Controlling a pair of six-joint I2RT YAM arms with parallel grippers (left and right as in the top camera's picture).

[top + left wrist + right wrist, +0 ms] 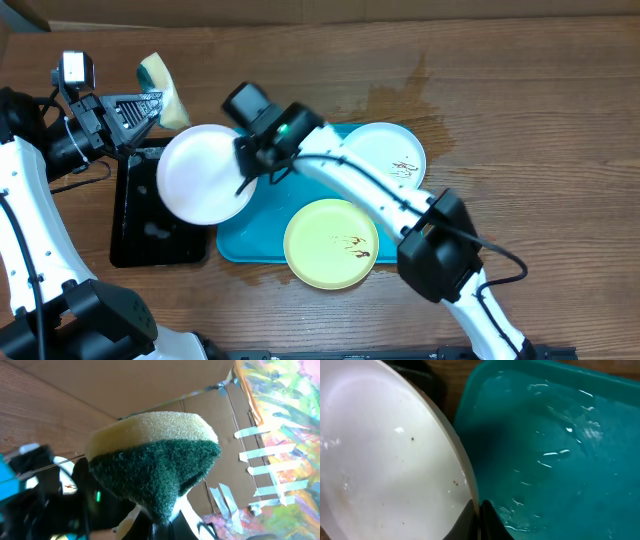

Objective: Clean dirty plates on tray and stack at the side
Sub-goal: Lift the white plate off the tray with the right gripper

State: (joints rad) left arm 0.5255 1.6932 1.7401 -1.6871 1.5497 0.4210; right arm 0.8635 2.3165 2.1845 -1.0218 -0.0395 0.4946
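Your right gripper (248,160) is clamped on the rim of a white plate (203,175). The right wrist view confirms it: the two fingers (492,530) meet at the plate (385,460) edge at the bottom of the frame, with the rim pinched between them and no spare gap. The grip point is on the plate's right edge, the side facing the turquoise tray (240,245).

From overhead the plate covers the top right of the black tray (150,235) and overlaps the turquoise tray's left rim. Can't tell its height off either one. Its face looks mostly clean, with a few small dark specks in the wrist view. The turquoise tray (560,450) floor beside it is wet, with glossy streaks.

Your left gripper (148,108) is closed on the sponge (163,85) at the back left of the table (520,70), apart from the held plate. In the left wrist view the sponge (155,460) fills the middle of the frame: yellow foam on top, dark green scouring face below, squeezed narrow at the bottom where it's gripped. The fingers themselves are mostly hidden behind it.

- **Other white plate** (385,155): sits at the tray's back right corner, with brown smears on its right half.
- **Yellow-green plate** (330,243): sits at the tray's front edge, hanging over the rim toward the table, with a brown smear right of centre.
- These two plates are not touching.
- **Wet patch** (400,95): on the table behind the tray.
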